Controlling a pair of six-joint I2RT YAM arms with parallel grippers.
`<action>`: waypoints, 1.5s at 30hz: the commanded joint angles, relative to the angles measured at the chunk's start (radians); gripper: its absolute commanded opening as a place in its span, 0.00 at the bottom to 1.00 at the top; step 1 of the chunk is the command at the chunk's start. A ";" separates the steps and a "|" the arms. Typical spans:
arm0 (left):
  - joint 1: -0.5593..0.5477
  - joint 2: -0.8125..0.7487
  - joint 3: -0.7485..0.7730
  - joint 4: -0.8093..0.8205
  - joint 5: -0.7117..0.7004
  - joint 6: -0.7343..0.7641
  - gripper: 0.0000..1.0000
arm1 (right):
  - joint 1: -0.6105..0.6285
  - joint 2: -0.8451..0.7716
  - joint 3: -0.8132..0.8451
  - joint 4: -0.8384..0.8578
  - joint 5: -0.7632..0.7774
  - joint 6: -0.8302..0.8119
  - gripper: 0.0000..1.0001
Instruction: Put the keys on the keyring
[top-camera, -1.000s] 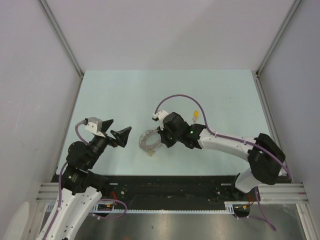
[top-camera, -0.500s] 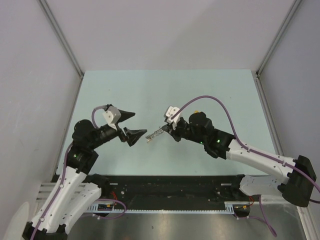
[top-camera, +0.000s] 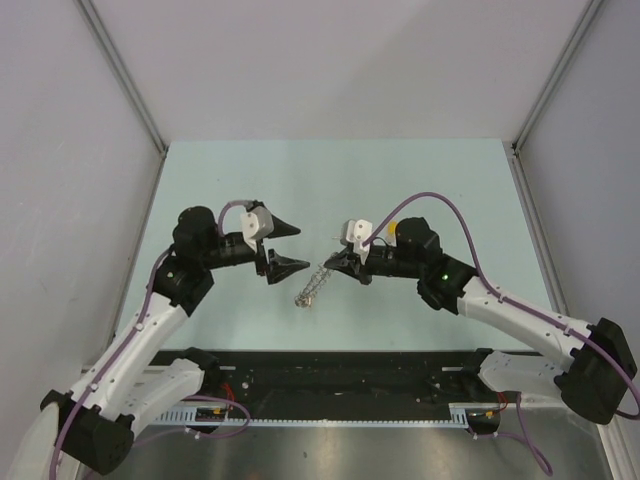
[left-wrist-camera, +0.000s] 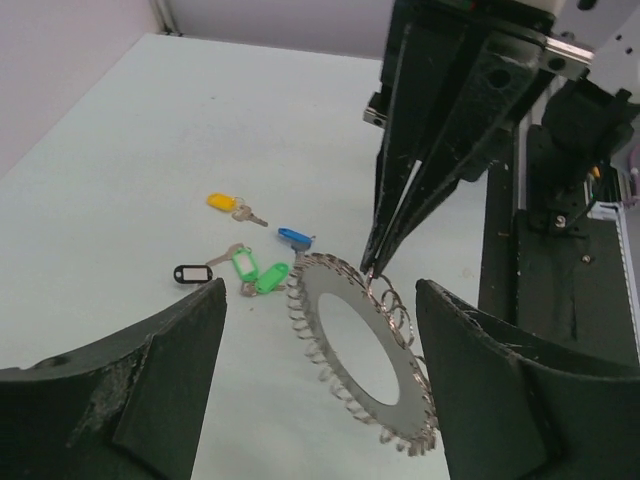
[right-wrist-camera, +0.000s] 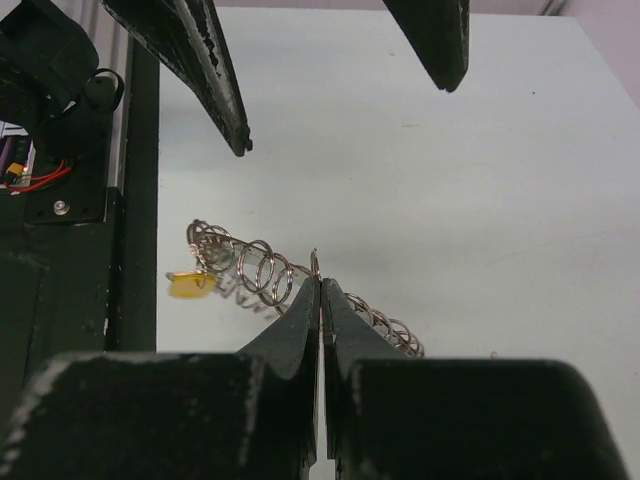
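Your right gripper pinches the keyring rim, jaws closed on it. Your left gripper gapes wide at its 11 o'clock.

Pale green counter, lightly littered.
Bears yellow key, blue key, black key and two green keys, lying near one another.

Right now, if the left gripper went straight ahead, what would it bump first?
Most likely the keyring, which the right gripper pinches just ahead of the open left gripper; depth is unclear.
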 joint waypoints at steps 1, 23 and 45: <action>-0.028 -0.012 -0.022 -0.029 0.067 0.148 0.77 | -0.021 -0.027 -0.013 0.100 -0.112 -0.033 0.00; -0.183 0.026 -0.101 -0.059 -0.081 0.236 0.42 | -0.029 -0.059 -0.059 0.144 -0.171 -0.016 0.00; -0.240 0.020 -0.160 0.136 -0.096 0.105 0.34 | -0.013 -0.045 -0.064 0.181 -0.151 0.023 0.00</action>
